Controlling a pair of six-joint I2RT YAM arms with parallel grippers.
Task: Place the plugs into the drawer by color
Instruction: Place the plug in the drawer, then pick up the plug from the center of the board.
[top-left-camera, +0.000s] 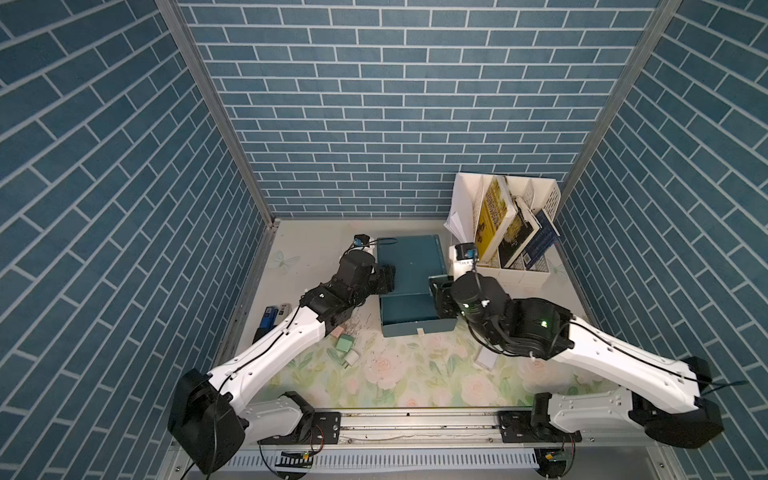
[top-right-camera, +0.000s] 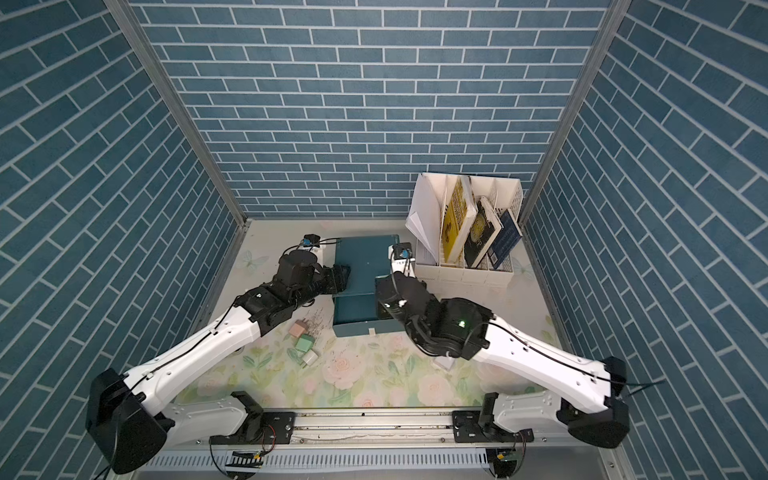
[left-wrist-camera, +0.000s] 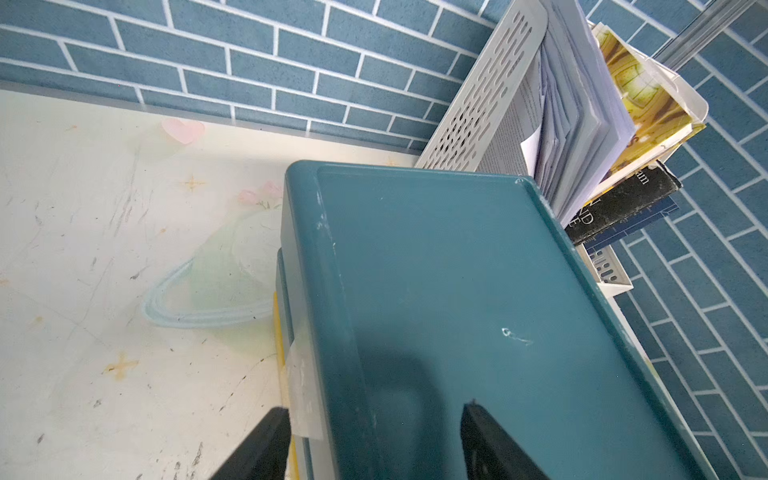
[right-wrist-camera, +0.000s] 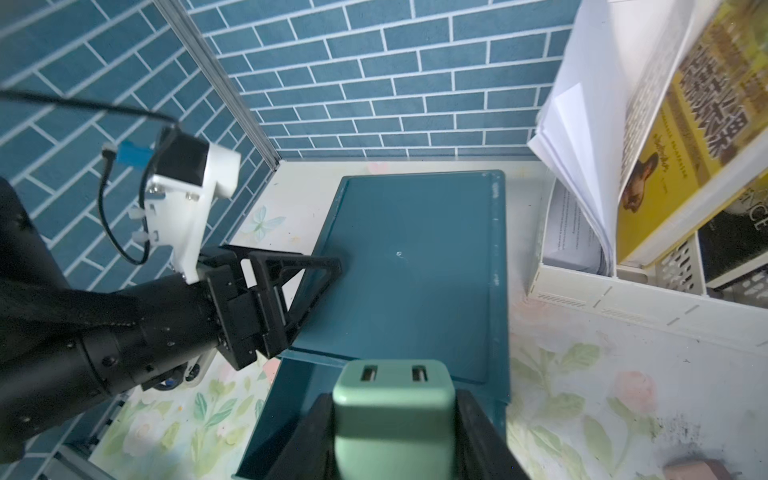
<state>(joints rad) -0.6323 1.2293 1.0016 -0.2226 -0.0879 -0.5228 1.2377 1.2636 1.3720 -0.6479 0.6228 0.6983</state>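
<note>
Both arms reach toward the dark teal three-tier drawer cabinet (top-left-camera: 409, 266). The left gripper (right-wrist-camera: 320, 286) braces its top edge, jaws apart, empty. Only the right wrist view shows the right gripper (right-wrist-camera: 395, 419) clenching a mint green cube-shaped plug (right-wrist-camera: 392, 411) above the pulled-out drawer.

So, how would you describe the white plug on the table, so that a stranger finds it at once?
Start from the dark teal drawer cabinet in the middle of the table. In front of it, toward the left arm, a small cluster of plugs lies on the floral mat. The white plug is the nearest to the front edge, beside the mint green plug.
</note>
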